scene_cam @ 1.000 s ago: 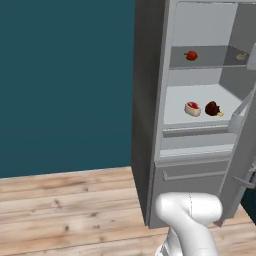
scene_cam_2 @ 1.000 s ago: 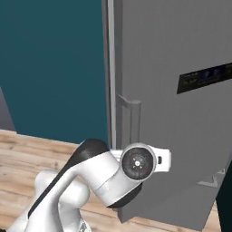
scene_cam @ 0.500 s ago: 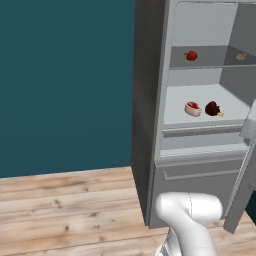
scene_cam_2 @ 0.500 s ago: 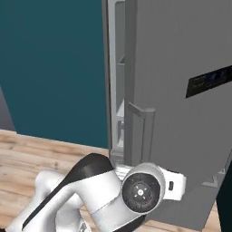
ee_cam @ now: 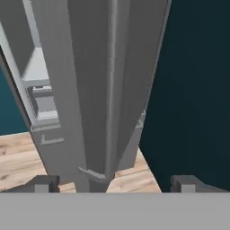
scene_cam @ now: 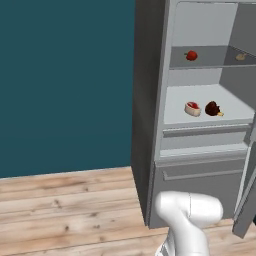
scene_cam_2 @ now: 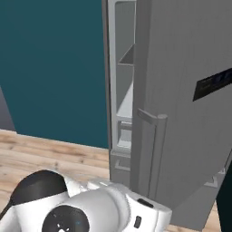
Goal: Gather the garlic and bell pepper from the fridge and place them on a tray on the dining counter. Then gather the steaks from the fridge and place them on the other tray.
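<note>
The fridge (scene_cam: 150, 100) stands open. On its upper shelf sit the red bell pepper (scene_cam: 191, 55) and, further right, the tan garlic (scene_cam: 240, 57). One shelf down lie the steaks: the raw red one (scene_cam: 192, 108) and the dark brown one (scene_cam: 213, 108) side by side. The door (scene_cam_2: 181, 90) is swung out, its bar handle (scene_cam_2: 154, 149) facing the right base view. My gripper (ee_cam: 116, 184) is open just below the handle (ee_cam: 110, 90), with its fingertips (ee_cam: 42, 183) wide apart and touching nothing. The dining counter and trays are out of view.
A teal wall (scene_cam: 65, 80) runs behind and left of the fridge. Wooden floor (scene_cam: 65, 210) lies in front. The open door's edge (scene_cam: 247, 200) hangs close to my arm (scene_cam: 187, 220) on the right. A closed drawer front (scene_cam: 200, 175) sits below the shelves.
The fridge door has swung further open. My gripper has gone from nearly shut to open, and the arm has dropped lower.
</note>
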Controlling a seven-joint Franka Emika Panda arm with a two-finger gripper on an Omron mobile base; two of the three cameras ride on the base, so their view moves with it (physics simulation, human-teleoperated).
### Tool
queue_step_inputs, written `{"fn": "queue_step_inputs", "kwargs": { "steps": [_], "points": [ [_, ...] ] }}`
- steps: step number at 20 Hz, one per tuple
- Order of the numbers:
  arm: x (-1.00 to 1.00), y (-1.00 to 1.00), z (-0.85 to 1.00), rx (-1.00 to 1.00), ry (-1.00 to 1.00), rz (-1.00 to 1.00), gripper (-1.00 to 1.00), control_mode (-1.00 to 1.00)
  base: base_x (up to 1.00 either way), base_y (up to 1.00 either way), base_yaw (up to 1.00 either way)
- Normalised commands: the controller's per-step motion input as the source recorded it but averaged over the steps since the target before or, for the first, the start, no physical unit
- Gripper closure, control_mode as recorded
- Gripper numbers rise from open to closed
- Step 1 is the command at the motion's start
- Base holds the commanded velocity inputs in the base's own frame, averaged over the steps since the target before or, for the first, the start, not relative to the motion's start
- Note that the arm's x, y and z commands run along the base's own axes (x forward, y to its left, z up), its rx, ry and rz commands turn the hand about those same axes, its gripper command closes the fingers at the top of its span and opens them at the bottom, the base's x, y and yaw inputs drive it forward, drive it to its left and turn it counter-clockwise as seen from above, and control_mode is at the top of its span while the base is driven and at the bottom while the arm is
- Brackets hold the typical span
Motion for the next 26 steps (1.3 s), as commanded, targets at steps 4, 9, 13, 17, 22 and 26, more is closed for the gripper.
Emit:
{"fn": "queue_step_inputs", "kwargs": {
  "steps": [4, 9, 13, 17, 22, 26],
  "points": [
    [-0.46, 1.00, 0.75, -0.19, 0.00, -0.11, -1.00, -1.00, 0.00, 0.00, 0.00],
    [-0.35, 1.00, 0.69, -0.23, 0.03, -0.09, -1.00, -1.00, 0.00, 0.00, 0.00],
    [0.06, 1.00, 0.53, -0.24, 0.17, -0.04, -1.00, -1.00, 0.00, 0.00, 0.00],
    [0.43, 0.99, 0.35, -0.31, 0.30, -0.02, -1.00, -1.00, 0.00, 0.00, 0.00],
    [0.57, 0.32, -0.01, -0.35, 0.17, 0.00, -1.00, -1.00, 0.00, 0.00, 0.00],
    [1.00, -0.23, -0.11, -0.17, 0.33, 0.01, -1.00, -1.00, 0.00, 0.00, 0.00]
  ]
}}
